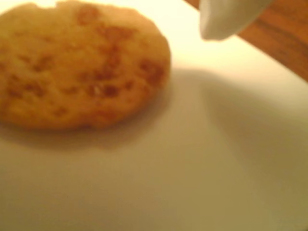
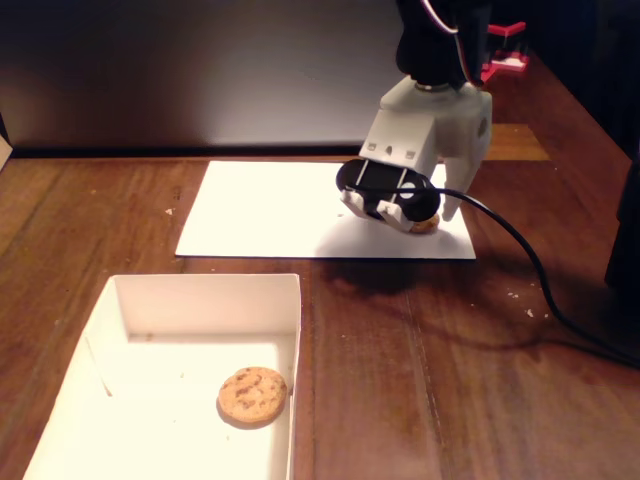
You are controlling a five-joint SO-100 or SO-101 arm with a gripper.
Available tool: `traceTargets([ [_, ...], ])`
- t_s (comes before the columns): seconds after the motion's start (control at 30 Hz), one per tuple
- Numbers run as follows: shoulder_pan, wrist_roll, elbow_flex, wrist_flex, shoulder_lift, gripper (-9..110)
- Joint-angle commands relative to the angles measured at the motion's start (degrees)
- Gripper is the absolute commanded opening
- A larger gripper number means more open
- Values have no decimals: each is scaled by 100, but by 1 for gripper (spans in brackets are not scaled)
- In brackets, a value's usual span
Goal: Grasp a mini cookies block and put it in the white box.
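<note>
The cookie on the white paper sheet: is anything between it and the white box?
Nothing visible does. The cookie lies on the paper sheet under the end effector. Between it and the white box the fixed view shows only bare paper and wooden table. The black cable runs off to the right.

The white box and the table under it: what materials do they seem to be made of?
The white box looks like thin matte card: its low walls are upright, with folded corners and no gloss. The table seems to be wood or a wood-look surface with a slight sheen: brown, with grain lines and a soft reflection of light.
</note>
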Motion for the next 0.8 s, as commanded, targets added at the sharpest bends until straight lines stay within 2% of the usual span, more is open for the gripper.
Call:
traceTargets([
  [0.0, 70, -18, -62, -44, 272, 39],
  [0.77, 114, 167, -114, -220, -352, 38],
])
